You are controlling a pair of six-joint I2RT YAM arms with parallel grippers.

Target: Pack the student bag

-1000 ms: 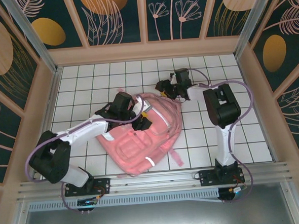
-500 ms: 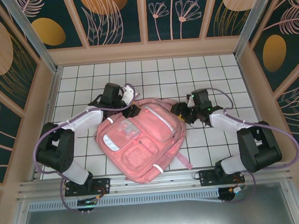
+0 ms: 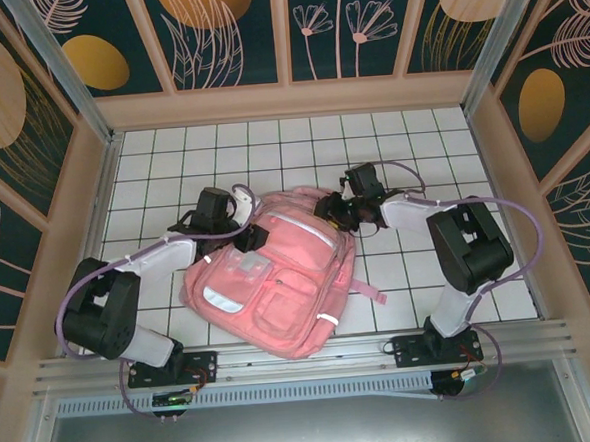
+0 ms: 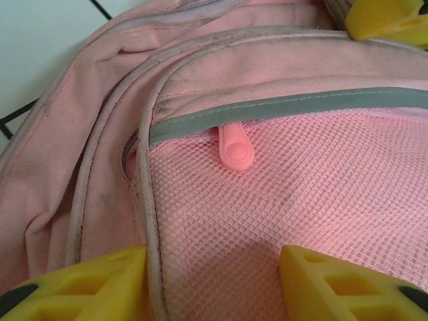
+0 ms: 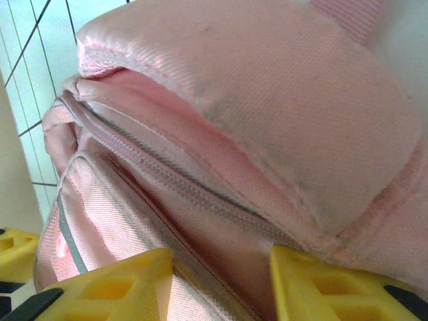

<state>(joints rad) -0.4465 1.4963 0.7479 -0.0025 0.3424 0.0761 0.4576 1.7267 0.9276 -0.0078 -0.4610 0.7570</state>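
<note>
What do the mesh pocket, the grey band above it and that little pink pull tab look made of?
Mesh pocket: open pink netting, probably synthetic, going by its regular holes.
Grey band: woven edging tape with a stitch line, matte in this light.
Pull tab: smooth moulded rubber or soft plastic with a slight sheen.
Shell of the student bag: finely woven pink fabric, scuffed along the piping.

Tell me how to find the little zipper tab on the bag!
Start at the big pink student bag lying on the white tiled table. On it is a pink mesh pocket topped by a grey strip. The zipper tab is the small, smooth, rounded pink piece hanging from under that strip onto the mesh.
</note>
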